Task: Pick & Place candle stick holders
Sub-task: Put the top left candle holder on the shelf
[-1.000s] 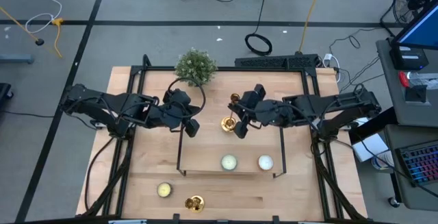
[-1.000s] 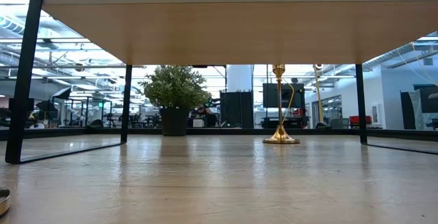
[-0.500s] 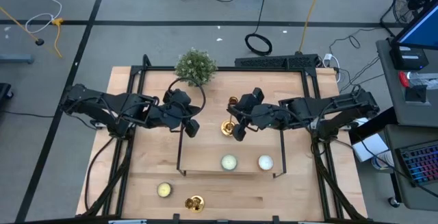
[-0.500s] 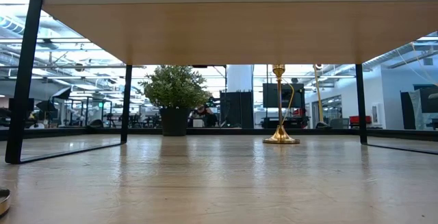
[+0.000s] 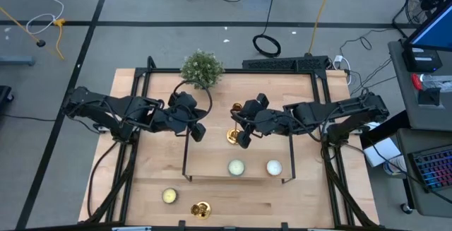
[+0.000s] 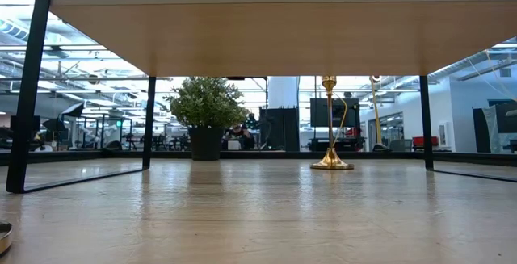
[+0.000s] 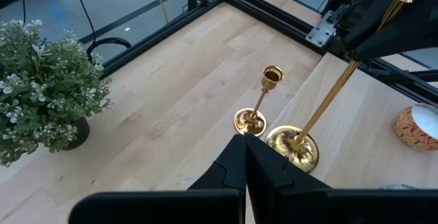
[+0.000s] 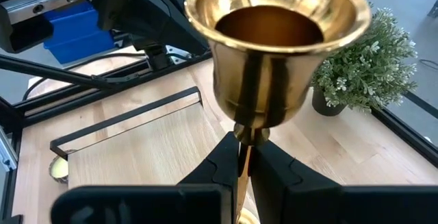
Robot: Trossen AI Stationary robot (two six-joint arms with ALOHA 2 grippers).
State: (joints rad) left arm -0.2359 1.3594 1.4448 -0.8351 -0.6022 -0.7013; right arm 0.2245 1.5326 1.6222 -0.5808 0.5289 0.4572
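Shifting slightly toward the left side of the bench [image 5: 141,188] over the past second, the right claw [image 5: 242,138] is gripping a tall gold candle stick holder [image 8: 277,53] by its thin stem, fingers [image 8: 219,162] pinched tight around it just beneath the cup. Seen from the left wrist, this held candlestick is leaning at a tilt, its round base sitting just beside the base of a shorter candle stick holder [image 7: 259,104] that is standing upright on the wood. A third candle stick holder [image 5: 200,209] is standing near the front edge, beside a pale yellow candle [image 5: 169,196]. Two more candles [image 5: 236,167] are resting on a low black-legged shelf [image 5: 212,169]. The left claw [image 5: 197,131] is hovering shut and empty near the plant [image 5: 201,68].
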